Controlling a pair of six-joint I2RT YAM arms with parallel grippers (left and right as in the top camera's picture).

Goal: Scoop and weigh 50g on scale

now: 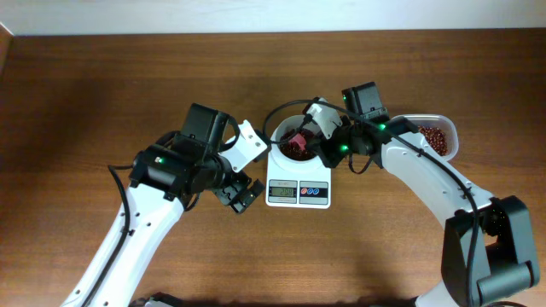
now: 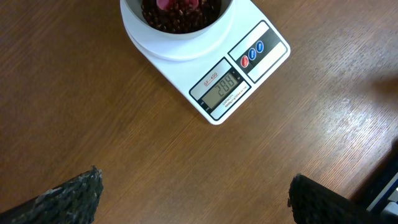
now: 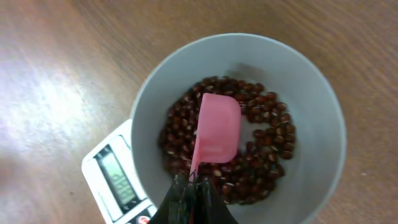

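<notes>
On the table (image 1: 102, 85), the scale (image 1: 298, 193) runs far-to-near, display (image 1: 282, 193) nearest.

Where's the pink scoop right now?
Overhead view, centre-right: the pink scoop is inside the white bowl on the scale, over the beans, its handle pinched in the right hand.

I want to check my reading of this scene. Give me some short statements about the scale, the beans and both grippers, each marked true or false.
1. The right gripper grips a pink scoop above the bowl. True.
2. The left gripper is closed on the scale. False: it is open, empty and apart from the scale.
3. The bowl on the scale is empty. False: it holds beans.
4. A clear tub with more beans stands apart from the scale. True.
</notes>
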